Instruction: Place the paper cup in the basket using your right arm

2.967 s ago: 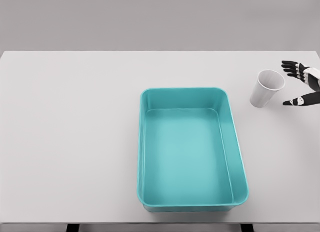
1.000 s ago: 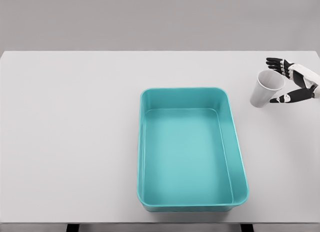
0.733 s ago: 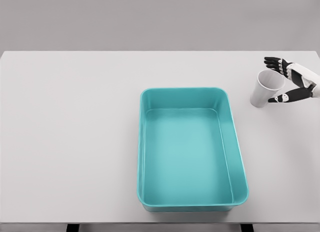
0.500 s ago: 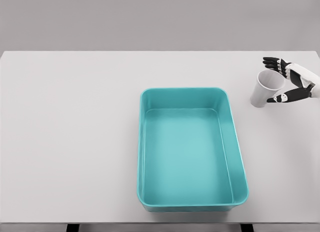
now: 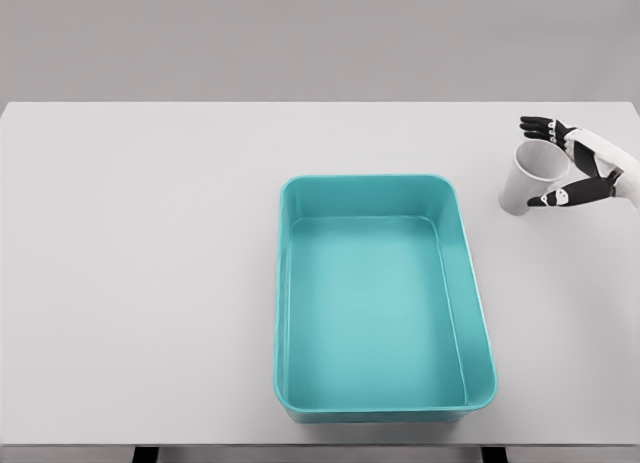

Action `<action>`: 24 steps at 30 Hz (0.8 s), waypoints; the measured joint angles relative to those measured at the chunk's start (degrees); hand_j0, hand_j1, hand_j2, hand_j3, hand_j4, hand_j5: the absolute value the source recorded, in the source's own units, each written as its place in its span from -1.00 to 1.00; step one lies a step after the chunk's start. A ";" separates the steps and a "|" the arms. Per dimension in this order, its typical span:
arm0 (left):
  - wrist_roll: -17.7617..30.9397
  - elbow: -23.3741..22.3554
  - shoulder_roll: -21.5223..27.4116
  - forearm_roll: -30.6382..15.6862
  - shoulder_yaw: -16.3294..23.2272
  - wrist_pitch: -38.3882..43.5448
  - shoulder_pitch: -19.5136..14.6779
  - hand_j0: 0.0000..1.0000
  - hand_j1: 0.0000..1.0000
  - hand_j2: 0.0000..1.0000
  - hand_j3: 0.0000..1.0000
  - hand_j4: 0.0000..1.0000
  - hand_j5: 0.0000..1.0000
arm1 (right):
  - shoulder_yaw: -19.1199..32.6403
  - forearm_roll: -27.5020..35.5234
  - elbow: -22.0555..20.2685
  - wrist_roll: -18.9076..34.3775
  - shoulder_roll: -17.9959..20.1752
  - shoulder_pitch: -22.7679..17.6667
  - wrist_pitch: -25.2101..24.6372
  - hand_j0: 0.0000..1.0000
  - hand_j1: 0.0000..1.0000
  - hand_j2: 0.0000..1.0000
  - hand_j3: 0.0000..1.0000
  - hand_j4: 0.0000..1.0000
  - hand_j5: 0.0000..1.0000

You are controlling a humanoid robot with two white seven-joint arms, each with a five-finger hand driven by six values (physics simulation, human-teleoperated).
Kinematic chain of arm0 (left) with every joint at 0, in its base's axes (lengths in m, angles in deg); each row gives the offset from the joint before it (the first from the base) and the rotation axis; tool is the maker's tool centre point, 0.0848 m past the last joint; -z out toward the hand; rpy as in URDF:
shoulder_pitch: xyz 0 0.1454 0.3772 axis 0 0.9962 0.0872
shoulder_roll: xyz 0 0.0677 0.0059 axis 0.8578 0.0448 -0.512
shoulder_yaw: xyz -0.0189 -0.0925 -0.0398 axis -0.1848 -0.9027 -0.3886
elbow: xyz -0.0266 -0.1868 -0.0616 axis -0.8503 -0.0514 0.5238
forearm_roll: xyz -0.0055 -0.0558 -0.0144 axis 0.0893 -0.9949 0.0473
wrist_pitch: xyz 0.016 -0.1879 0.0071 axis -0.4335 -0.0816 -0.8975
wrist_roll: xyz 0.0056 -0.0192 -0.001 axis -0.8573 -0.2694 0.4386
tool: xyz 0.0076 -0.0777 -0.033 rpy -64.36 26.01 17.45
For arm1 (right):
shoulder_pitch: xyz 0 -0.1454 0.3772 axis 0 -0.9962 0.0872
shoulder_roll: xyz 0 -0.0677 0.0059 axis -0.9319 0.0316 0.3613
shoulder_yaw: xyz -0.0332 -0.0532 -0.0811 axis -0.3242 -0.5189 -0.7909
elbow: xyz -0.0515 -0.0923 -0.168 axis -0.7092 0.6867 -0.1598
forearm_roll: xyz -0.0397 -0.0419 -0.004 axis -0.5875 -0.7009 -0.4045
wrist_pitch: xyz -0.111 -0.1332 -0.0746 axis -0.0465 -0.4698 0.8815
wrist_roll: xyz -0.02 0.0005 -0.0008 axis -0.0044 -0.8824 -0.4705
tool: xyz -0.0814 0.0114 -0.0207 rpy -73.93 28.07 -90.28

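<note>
Head view: the right hand reaches in from the right edge, fingers spread around the rim of the cup, which stands tilted on the table, right of the empty basket, not yet gripped.

a: bright or dim?
b: bright and even, a flat simulator render. no glare on the white table.
a: shadows?
b: very faint. soft shading inside the teal basket along its walls, nothing hard-edged.
a: blur or bending at the edges?
b: none; everything is equally sharp, just slightly soft overall.
</note>
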 measured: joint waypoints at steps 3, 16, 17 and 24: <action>0.00 0.00 0.00 -0.01 0.00 0.00 0.00 1.00 1.00 1.00 1.00 1.00 1.00 | 0.03 0.09 0.02 -0.06 0.04 0.00 -0.08 0.80 0.80 0.80 0.80 0.80 0.80; 0.00 0.01 0.00 -0.01 0.00 0.00 0.00 1.00 1.00 1.00 1.00 1.00 1.00 | 0.48 -0.65 0.05 0.15 -0.08 0.00 0.90 0.48 0.48 0.48 0.48 0.48 0.48; 0.00 0.01 0.00 -0.01 0.00 0.00 0.00 1.00 1.00 1.00 1.00 1.00 1.00 | 0.49 -0.80 0.04 0.20 -0.14 0.00 1.03 0.48 0.48 0.48 0.48 0.48 0.48; 0.00 0.01 0.00 0.00 0.00 0.01 0.00 1.00 1.00 1.00 1.00 1.00 1.00 | 1.70 -1.03 -1.08 0.32 -0.29 0.00 2.57 0.48 0.48 0.48 0.48 0.48 0.48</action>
